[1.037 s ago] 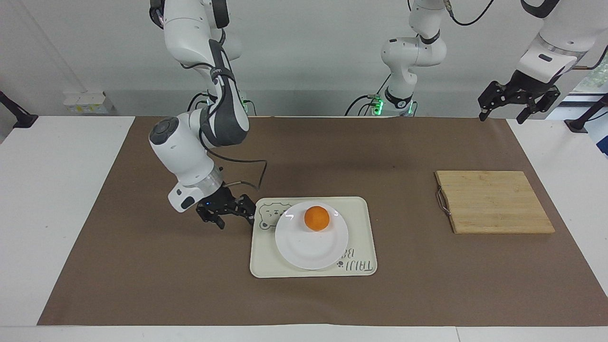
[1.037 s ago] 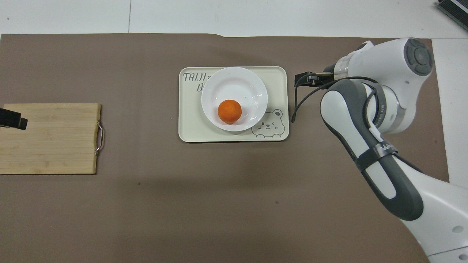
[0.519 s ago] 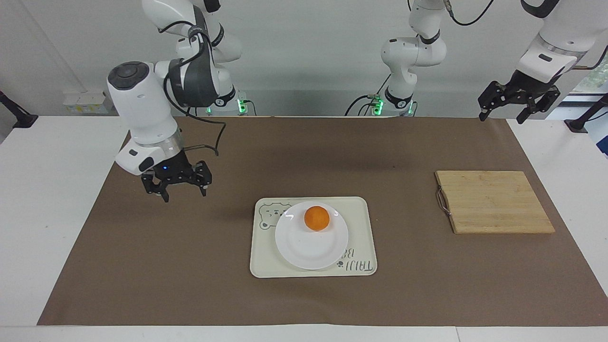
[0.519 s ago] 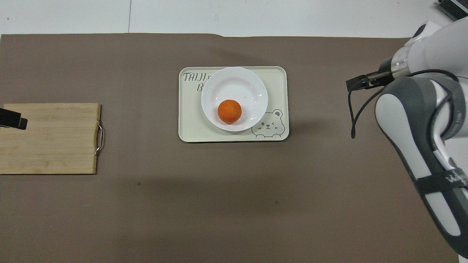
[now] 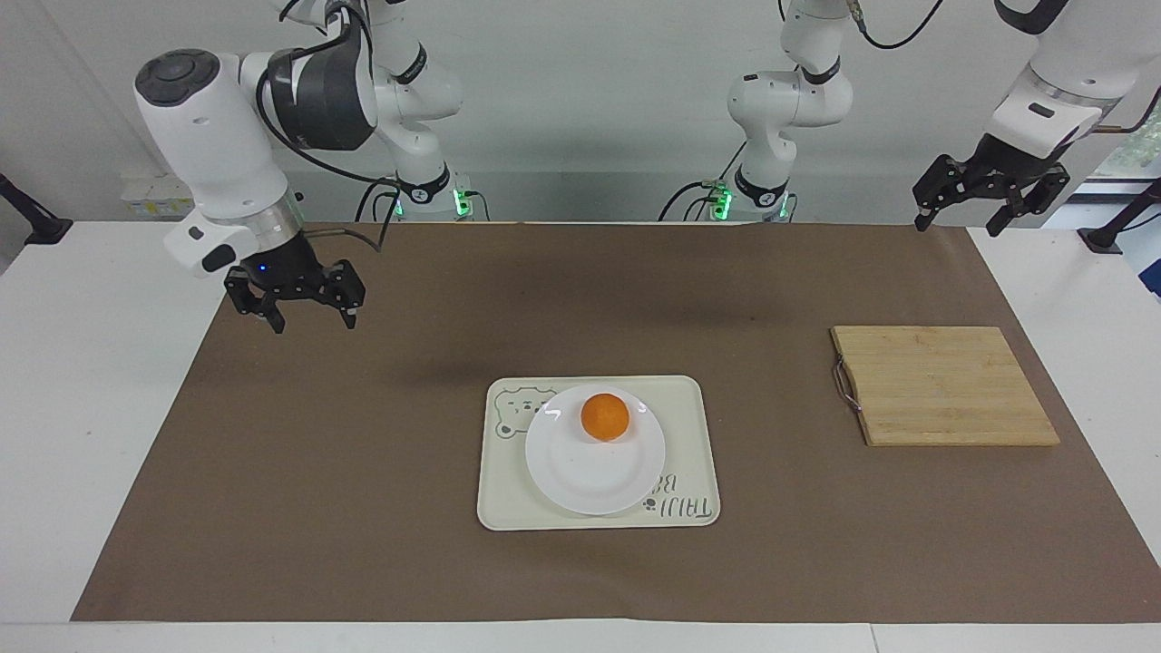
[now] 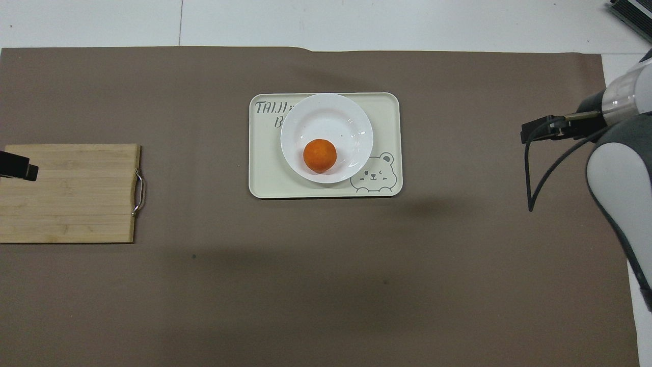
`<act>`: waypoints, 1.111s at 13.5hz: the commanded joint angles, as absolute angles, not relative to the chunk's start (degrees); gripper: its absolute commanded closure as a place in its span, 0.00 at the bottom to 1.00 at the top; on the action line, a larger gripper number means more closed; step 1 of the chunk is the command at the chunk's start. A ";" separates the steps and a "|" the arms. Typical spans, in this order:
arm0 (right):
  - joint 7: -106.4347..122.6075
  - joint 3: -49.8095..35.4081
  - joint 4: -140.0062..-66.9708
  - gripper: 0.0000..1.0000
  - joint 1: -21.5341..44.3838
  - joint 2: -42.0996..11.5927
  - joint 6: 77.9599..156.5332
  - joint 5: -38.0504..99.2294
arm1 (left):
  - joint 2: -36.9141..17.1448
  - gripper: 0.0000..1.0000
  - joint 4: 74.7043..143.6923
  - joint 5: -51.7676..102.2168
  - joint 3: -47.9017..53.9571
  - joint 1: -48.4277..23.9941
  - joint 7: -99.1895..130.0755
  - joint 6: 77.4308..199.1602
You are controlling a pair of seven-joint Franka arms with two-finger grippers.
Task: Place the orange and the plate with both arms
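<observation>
Two arms hang above the tabletop, and neither has anything in its grasp. The right gripper is up in the air over the brown mat at the right arm's end, its fingers spread apart and pointing down with nothing between them. From above, its black body sticks out past the white wrist.

Well apart from that gripper, toward the middle of the mat, lies a cream tray with a bear drawing and lettering. The white plate sits on the tray, and the orange rests on the plate, on the part of it nearer to the robots. Nothing touches either of them.

The left gripper waits raised over the mat at the left arm's end, well out from the robots' edge of the tabletop. Its fingers too stand apart and hold nothing. The overhead view catches just a dark tip of it at the picture's border. Below this gripper, a wooden cutting board lies flat on the mat, its metal handle on the side that faces the tray. Board and tray lie well apart, with bare mat between them.
</observation>
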State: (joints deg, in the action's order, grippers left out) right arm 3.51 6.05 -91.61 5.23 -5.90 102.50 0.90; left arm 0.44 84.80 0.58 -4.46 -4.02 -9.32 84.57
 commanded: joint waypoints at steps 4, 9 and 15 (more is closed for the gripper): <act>2.64 5.36 -94.57 0.00 2.55 1.40 96.78 0.00 | 1.23 0.00 85.17 -0.18 -3.96 -3.52 -8.79 83.94; 2.55 5.27 -94.48 0.00 2.46 2.55 95.19 0.18 | 1.23 0.00 85.17 -0.18 -3.87 -3.52 -8.79 83.94; 2.02 5.36 -94.39 0.00 2.55 2.81 92.21 0.18 | 1.23 0.00 85.25 -0.18 -3.87 -3.52 -8.79 83.94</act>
State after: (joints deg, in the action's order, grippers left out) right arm 3.45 5.82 -93.30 2.86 1.59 94.00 0.89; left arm 0.44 84.80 0.58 -4.46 -4.02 -9.32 84.57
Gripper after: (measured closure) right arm 0.000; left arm 0.000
